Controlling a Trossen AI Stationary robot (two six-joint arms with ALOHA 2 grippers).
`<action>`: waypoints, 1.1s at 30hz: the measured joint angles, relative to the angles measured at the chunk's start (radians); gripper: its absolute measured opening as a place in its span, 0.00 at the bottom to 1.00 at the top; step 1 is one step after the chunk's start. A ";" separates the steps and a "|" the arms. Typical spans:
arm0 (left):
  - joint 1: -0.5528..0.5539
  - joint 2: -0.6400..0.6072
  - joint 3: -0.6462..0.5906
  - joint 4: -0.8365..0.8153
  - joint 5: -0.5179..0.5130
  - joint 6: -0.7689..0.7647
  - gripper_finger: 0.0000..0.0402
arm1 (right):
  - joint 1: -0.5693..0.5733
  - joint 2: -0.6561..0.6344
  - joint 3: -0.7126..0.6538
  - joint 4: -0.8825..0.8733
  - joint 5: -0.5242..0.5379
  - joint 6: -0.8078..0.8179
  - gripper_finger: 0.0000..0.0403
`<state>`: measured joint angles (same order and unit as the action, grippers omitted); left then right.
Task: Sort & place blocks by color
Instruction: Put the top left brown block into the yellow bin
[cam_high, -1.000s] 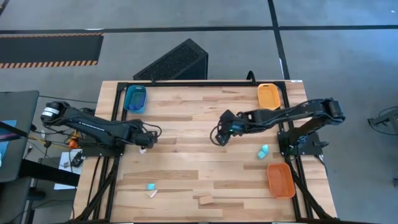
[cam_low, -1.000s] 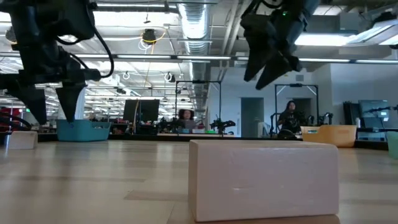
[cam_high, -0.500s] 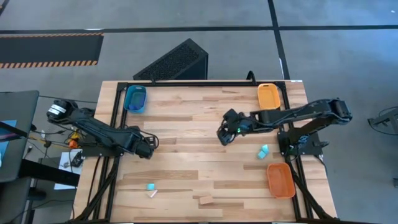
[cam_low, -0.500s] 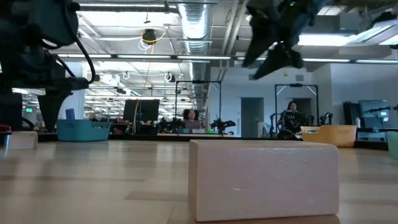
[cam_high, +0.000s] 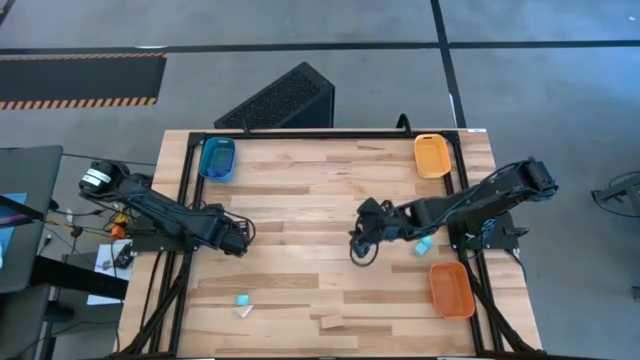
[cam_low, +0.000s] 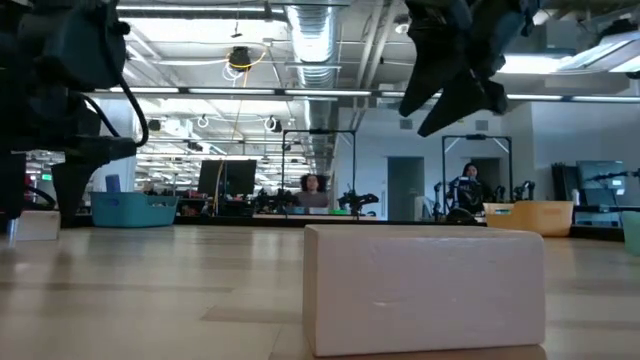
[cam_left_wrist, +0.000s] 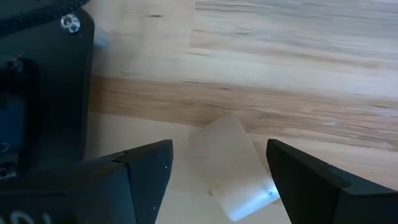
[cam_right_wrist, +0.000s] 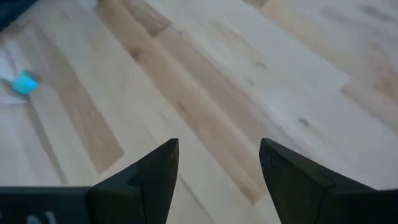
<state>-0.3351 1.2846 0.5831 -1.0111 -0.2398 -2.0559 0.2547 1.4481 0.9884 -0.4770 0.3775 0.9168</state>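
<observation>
Both arms low over the wooden table (cam_high: 300, 190), fingers apart, blocks scattered around them.

The left gripper (cam_high: 238, 238) sits near the table's left edge, its fingers (cam_left_wrist: 146, 171) spread with a pale tan block (cam_left_wrist: 233, 165) lying between them, not clamped. The right gripper (cam_high: 360, 228) hangs over bare wood at mid-table, fingers (cam_right_wrist: 155, 168) parted and holding nothing. A cyan block (cam_high: 424, 243) lies beside the right arm, between the yellow-orange tray (cam_high: 432, 156) and the orange tray (cam_high: 451, 289). Another cyan cube (cam_high: 241, 299) touches a small pale piece (cam_high: 245, 311) near the front edge, with a tan wooden block (cam_high: 330, 321) farther along. The blue tray (cam_high: 217, 159) sits at the far left corner.
</observation>
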 joint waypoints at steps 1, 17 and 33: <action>0.003 -0.004 0.000 0.000 -0.001 -0.001 0.61 | 0.007 0.002 0.000 -0.010 0.003 0.001 0.62; 0.006 0.114 0.003 0.183 -0.017 0.050 0.60 | 0.021 -0.036 0.002 0.012 -0.016 0.031 0.62; 0.057 0.117 0.071 0.424 -0.100 0.643 0.25 | 0.088 -0.120 0.001 0.073 -0.022 0.081 0.62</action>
<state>-0.2780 1.4018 0.6544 -0.5871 -0.3398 -1.4126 0.3432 1.3281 0.9890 -0.4044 0.3557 0.9977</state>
